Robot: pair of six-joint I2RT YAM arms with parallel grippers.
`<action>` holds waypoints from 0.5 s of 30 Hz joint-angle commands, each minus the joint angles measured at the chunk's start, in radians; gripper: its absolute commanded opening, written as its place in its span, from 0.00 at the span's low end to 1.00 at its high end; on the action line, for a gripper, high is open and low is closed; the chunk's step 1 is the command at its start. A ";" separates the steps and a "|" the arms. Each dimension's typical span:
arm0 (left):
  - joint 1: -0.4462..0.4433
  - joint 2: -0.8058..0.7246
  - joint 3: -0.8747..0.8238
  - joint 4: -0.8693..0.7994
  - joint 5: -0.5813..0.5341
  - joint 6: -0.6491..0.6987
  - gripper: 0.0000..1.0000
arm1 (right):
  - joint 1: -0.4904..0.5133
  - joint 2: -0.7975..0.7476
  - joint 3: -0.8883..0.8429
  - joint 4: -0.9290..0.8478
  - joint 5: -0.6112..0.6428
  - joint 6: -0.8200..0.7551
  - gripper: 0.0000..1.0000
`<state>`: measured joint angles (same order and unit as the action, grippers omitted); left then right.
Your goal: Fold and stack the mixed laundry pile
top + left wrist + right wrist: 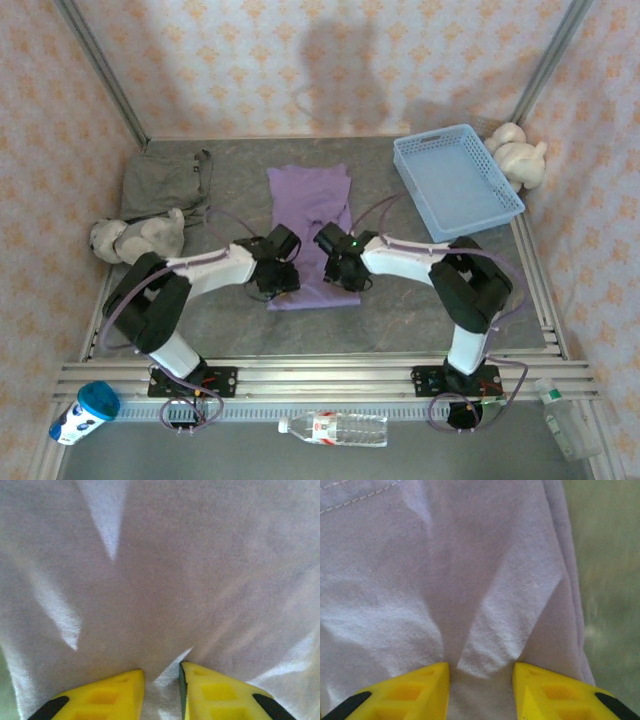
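The lavender-purple T-shirt [310,205] lies as a narrow lengthwise strip on the grey table, mid-back. Both grippers press down on its near end. My left gripper [272,281] stands at the near left corner; in the left wrist view its yellow fingers [115,695] are opening over the purple cloth [165,580]. My right gripper [343,275] is at the near right corner, and its jaws [481,667] are opening over the shirt [470,570]. The grey-olive garment [165,180] lies flat at the back left, apart from both grippers.
A light blue mesh basket [455,182] sits at the back right with a plush toy [518,155] beside it. Another plush toy [135,238] lies at the left, by the grey-olive garment. A water bottle [335,428] and a cup [85,410] lie before the table's front rail.
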<state>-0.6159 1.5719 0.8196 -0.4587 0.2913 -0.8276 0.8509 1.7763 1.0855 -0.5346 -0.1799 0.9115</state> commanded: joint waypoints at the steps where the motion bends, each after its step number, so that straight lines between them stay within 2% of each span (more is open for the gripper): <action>1: -0.037 -0.093 -0.088 -0.093 -0.068 -0.099 0.32 | 0.061 -0.061 -0.047 -0.082 0.042 0.098 0.42; 6: -0.038 -0.244 -0.082 -0.199 -0.128 -0.102 0.47 | 0.124 -0.148 -0.047 -0.155 0.093 0.135 0.54; 11: -0.038 -0.306 -0.087 -0.230 -0.160 -0.119 0.56 | 0.153 -0.198 -0.106 -0.168 0.088 0.164 0.56; 15: -0.029 -0.312 -0.108 -0.245 -0.170 -0.122 0.58 | 0.192 -0.216 -0.143 -0.157 0.089 0.188 0.56</action>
<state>-0.6537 1.2694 0.7300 -0.6426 0.1749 -0.9287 1.0168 1.5829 0.9691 -0.6529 -0.1333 1.0565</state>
